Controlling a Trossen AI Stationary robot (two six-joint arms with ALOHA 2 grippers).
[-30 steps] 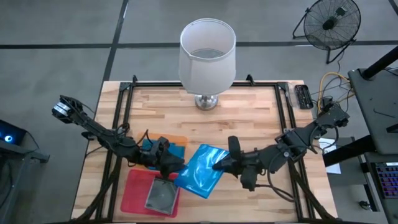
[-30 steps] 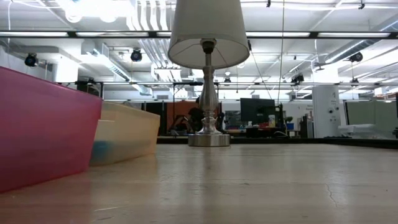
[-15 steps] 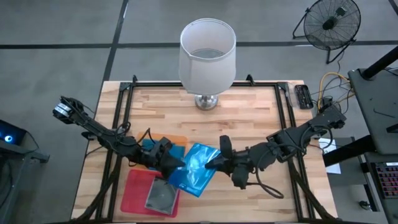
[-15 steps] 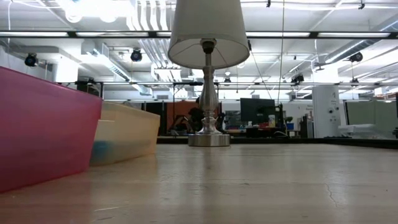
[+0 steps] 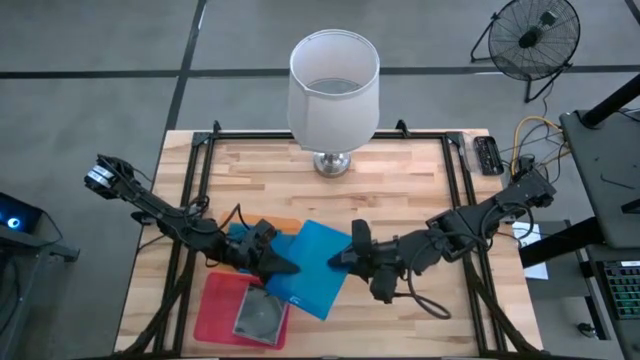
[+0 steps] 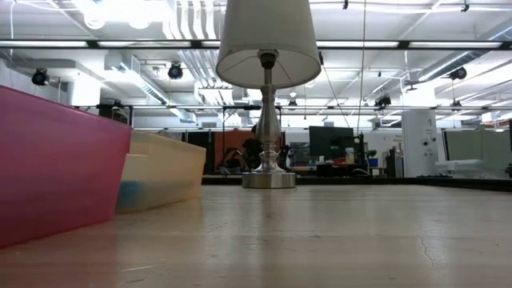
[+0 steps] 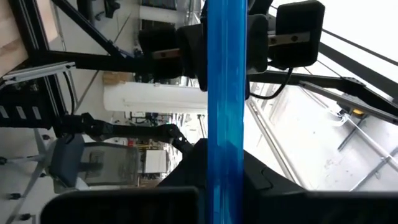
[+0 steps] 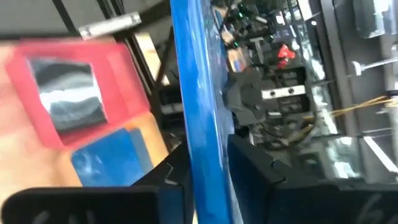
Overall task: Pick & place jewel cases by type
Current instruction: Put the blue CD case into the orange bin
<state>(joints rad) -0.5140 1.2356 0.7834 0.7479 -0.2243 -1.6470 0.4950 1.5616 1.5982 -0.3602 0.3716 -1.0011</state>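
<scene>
A bright blue jewel case (image 5: 312, 268) hangs above the near middle of the desk (image 5: 400, 200), gripped from both sides. The left hand (image 5: 281, 267) is clenched on its left edge and the right hand (image 5: 340, 259) on its right edge; each wrist view shows the case edge-on as a thin blue strip (image 7: 225, 99) (image 8: 198, 106) clamped between that arm's own fingers, with the other hand on the far edge.

The case is opaque, square and flat, its near-left corner overhanging the pink bin (image 5: 225, 310). That bin sits at the near left of the desk and holds a silvery-grey jewel case (image 5: 259, 316). Just beyond it, the orange bin (image 5: 288, 226) holds another blue case (image 5: 240, 240), mostly covered by the left arm.

A lamp (image 5: 333, 90) with a white shade stands at the far middle edge. Between lamp and hands the wood is bare, as is the desk's right half up to the black frame rail (image 5: 462, 185). In the low view the pink bin's wall (image 6: 56, 160) fills the left, the orange bin (image 6: 160, 172) lies behind it, and bare desktop runs out to the right.
</scene>
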